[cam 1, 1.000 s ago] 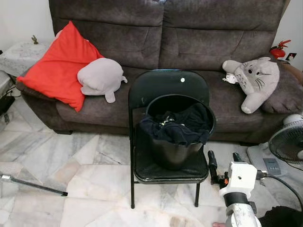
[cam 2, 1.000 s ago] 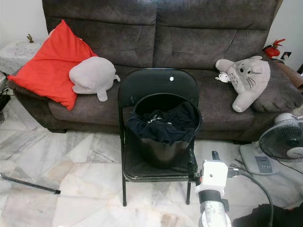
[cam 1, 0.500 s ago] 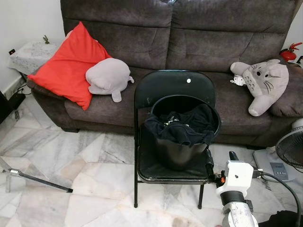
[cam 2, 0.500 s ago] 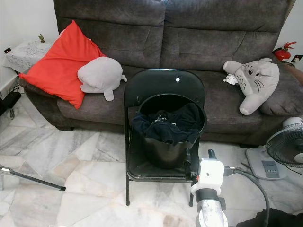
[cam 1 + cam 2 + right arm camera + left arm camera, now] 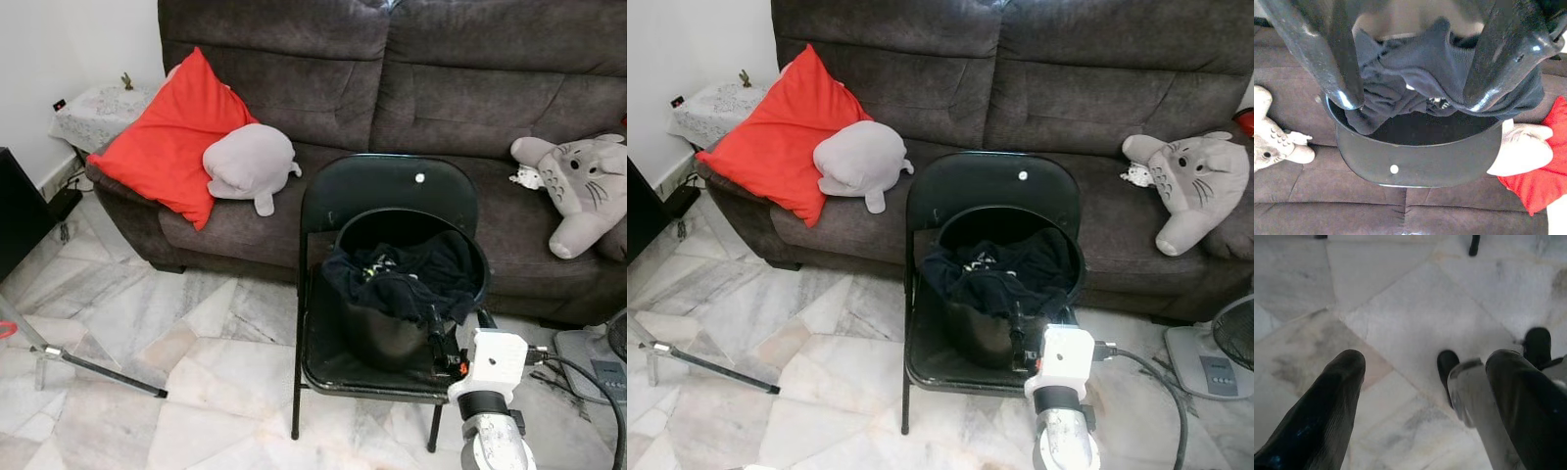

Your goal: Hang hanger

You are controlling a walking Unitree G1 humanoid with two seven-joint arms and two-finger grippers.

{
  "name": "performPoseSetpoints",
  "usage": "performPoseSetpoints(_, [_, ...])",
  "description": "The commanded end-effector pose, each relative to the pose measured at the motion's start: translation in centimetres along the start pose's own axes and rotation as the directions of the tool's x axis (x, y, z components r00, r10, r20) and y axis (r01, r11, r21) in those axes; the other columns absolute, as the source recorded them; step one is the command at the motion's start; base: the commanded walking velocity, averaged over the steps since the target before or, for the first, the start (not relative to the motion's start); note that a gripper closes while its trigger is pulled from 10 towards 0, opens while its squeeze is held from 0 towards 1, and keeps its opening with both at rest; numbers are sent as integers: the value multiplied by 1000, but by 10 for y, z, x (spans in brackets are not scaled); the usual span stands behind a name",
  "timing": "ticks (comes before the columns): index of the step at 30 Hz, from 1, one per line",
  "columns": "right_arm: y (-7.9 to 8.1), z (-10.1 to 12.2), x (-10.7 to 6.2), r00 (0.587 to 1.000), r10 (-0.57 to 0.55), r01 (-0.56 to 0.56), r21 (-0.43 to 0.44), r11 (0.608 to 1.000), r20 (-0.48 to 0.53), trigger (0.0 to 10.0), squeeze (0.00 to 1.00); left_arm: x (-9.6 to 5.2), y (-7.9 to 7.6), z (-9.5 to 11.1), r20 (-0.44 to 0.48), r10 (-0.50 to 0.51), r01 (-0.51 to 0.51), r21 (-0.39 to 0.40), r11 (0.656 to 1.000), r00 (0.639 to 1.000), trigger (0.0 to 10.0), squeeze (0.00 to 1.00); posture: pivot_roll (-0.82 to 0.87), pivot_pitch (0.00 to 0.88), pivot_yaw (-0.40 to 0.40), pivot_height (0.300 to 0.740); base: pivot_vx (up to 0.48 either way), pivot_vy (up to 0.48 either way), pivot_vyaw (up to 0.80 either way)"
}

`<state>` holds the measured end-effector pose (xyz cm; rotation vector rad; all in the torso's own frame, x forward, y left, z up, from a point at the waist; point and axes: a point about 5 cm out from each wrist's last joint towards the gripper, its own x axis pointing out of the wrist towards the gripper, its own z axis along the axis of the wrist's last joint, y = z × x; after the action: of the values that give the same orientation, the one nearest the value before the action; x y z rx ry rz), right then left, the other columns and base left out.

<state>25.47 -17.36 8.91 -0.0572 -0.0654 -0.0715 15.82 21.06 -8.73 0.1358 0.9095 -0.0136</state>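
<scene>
A black bucket [image 5: 397,333] stands on the seat of a black folding chair [image 5: 387,191], with dark clothing [image 5: 402,279] heaped in it and draped over its rim; whether a hanger lies among it cannot be told. The right gripper [image 5: 458,338] is just beside the bucket's near edge, fingers spread apart with nothing between them. The left gripper [image 5: 1425,396] hangs over marble floor [image 5: 147,304], fingers apart. Behind stands a grey sofa [image 5: 441,88] with a red cushion [image 5: 171,147] and plush toys.

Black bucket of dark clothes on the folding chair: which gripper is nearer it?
Right. The right gripper is raised at the black bucket, fingers open toward the clothes; the left gripper hangs over the marble floor.
</scene>
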Motion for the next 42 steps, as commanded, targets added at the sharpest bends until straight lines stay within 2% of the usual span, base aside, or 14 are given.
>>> performPoseSetpoints(1, [-1,-3,-2,1000,-4,4,2,1000,-16,10000,0,-2,-1,-9,-33,2,-2,1,1000,999,10000,0,-72,97,4,740,262,0,0])
performPoseSetpoints(9, [-6,-7,-8,999,0,-1,-19,1000,-36,10000,0,-3,-6,-14,-47,8,-8,-11,1000,999,10000,0,-84,93,-4,740,31,0,0])
performPoseSetpoints(18, [0,-10,-9,999,21,-22,-24,999,-44,10000,0,-6,-2,-20,-64,12,-12,0,1000,998,10000,0,-97,52,7,740,0,0,0])
performPoseSetpoints(19, [3,-11,-10,998,53,-56,-59,997,-44,10000,0,-6,0,-20,-64,13,-12,2,1000,998,10000,0,-102,47,6,740,0,0,0])
performPoseSetpoints(21, [5,-12,-11,997,63,-66,-74,995,-51,10000,0,-5,0,-19,-63,12,-11,5,1000,998,10000,0,-104,54,7,740,0,0,0])
performPoseSetpoints(24, [5,-17,-14,995,59,-69,-124,990,-80,10000,0,-4,1,-16,-59,12,-12,5,1000,998,10000,0,-107,71,7,740,0,0,0])
performPoseSetpoints(26, [2,-28,-18,990,32,-51,-135,990,-139,10000,0,-4,0,-15,-60,10,-9,5,1000,998,10000,0,-112,71,6,740,0,0,0])
performPoseSetpoints(29, [4,-40,-20,974,65,-103,-170,980,-216,10000,0,-4,-2,-16,-63,8,-7,4,1000,998,10000,0,-109,70,3,740,0,0,0])
performPoseSetpoints(35, [4,-43,-14,969,45,-91,-184,979,-241,10000,0,-4,-2,-16,-65,8,-8,-1,1000,998,10000,0,-98,78,1,740,0,0,0])
performPoseSetpoints(40, [11,-45,-4,964,51,-101,-179,979,-261,10000,0,-4,-1,-18,-72,10,-10,-2,1000,997,10000,0,-95,82,4,740,0,0,0])
performPoseSetpoints(42, [9,-45,0,959,-5,-29,-117,993,-283,10000,0,-5,0,-18,-75,9,-9,1,1000,997,10000,0,-94,82,6,740,0,0,0])
